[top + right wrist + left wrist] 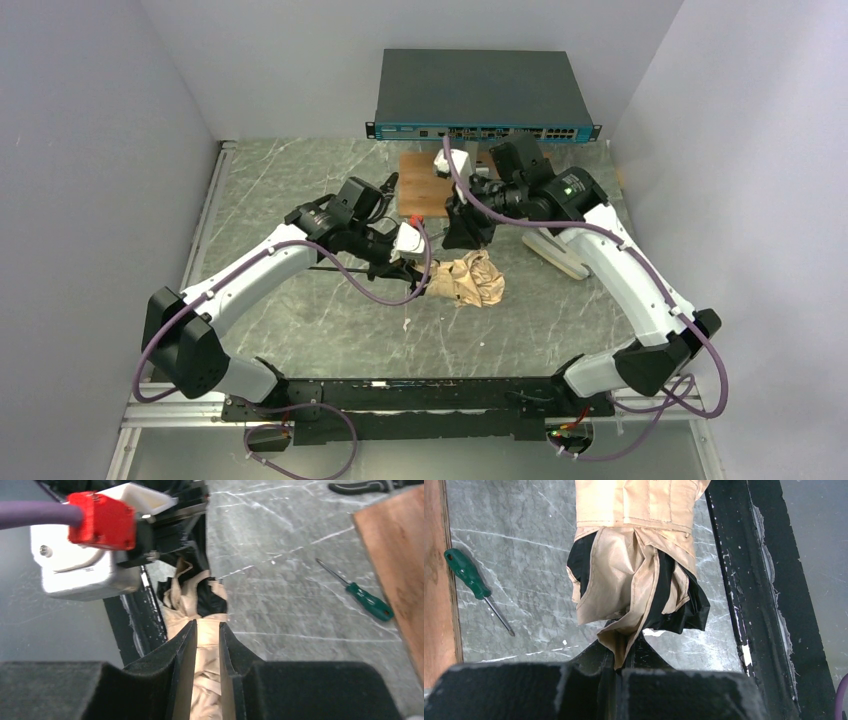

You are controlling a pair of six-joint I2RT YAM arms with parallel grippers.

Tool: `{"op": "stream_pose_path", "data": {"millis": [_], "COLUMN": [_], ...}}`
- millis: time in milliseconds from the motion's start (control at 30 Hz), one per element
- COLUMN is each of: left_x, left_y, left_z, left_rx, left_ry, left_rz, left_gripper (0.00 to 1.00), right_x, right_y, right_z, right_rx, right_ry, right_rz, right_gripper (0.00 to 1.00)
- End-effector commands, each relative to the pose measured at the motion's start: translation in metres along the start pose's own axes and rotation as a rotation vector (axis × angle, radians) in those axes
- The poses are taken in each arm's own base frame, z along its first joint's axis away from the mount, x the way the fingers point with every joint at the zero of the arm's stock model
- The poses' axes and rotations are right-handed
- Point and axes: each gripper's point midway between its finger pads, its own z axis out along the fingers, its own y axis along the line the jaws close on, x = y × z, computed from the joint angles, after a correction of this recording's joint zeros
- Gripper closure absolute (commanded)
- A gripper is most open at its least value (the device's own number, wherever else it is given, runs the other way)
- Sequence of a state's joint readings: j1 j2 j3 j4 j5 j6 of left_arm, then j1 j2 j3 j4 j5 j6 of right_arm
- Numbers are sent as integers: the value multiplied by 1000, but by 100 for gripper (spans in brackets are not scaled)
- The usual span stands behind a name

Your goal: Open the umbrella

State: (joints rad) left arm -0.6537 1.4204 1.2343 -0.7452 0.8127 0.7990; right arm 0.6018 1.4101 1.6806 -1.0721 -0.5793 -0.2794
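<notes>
The umbrella (472,279) is a folded, crumpled gold-beige bundle at mid-table, between my two grippers. In the left wrist view its beige fabric and black lining (639,575) hang in folds, and my left gripper (621,657) is shut on one beige fold at the canopy's edge. My left gripper (418,266) sits at the umbrella's left end. My right gripper (206,647) is above the wrapped beige middle of the umbrella (207,630); it comes from behind in the top view (468,236). The handle and the ribs are hidden.
A green screwdriver (468,573) lies on the marble next to a wooden board (425,186). A network switch (485,95) stands at the back. A flat beige sleeve (556,256) lies under the right arm. Black pliers (360,486) lie further off. The black front rail (754,580) runs along the table's front edge.
</notes>
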Motion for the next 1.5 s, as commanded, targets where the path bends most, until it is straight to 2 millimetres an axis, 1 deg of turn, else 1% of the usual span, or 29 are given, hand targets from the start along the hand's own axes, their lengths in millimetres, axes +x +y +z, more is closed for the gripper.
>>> {"op": "stream_pose_path", "data": {"millis": [0, 67, 233, 333, 467, 567, 600, 633, 667, 733, 833, 1000, 1100, 1167, 1333, 1467], "left_x": [-38, -41, -48, -52, -53, -51, -51, -51, -52, -52, -52, -46, -41, -39, -36, -33], "left_y": [7, 7, 4, 5, 16, 21, 22, 22, 23, 27, 33, 37, 43, 48, 64, 76], "left_z": [-10, -10, -11, -14, -23, -25, -25, -25, -25, -24, -26, -26, -27, -26, -35, -47], "left_rx": [-27, -23, -6, -1, -11, -13, -11, -8, -8, -10, -8, 18, 20, 22, 12, -10], "left_ry": [-97, -109, -134, -167, -220, -230, -230, -230, -233, -236, -252, -270, -269, -276, -324, -358], "left_rz": [81, 78, 62, 23, -65, -104, -108, -119, -126, -151, -205, -314, -393, -463, -582, -627], "left_gripper": [100, 100, 100, 100, 100, 100, 100, 100, 100, 100, 100, 100, 100, 100, 100, 100], "right_x": [14, 23, 41, 46, 51, 54, 55, 55, 55, 54, 51, 36, 27, 26, 41, 60], "right_y": [31, 30, 18, 23, 30, 35, 36, 37, 38, 38, 40, 35, 37, 41, 52, 55], "right_z": [6, 12, 21, 20, 15, 12, 12, 12, 12, 13, 11, -2, -10, -11, -9, -13], "right_rx": [-110, -113, -74, -91, -112, -124, -124, -123, -121, -106, -91, -23, -10, -18, -58, -65], "right_ry": [22, 43, 108, 118, 116, 109, 108, 107, 109, 114, 105, 28, -24, -28, 25, 77], "right_rz": [-13, -12, 5, 5, -10, -34, -47, -66, -87, -127, -189, -313, -428, -488, -573, -602], "right_gripper": [76, 75, 73, 72, 72, 74, 77, 81, 89, 100, 100, 100, 100, 100, 100, 100]}}
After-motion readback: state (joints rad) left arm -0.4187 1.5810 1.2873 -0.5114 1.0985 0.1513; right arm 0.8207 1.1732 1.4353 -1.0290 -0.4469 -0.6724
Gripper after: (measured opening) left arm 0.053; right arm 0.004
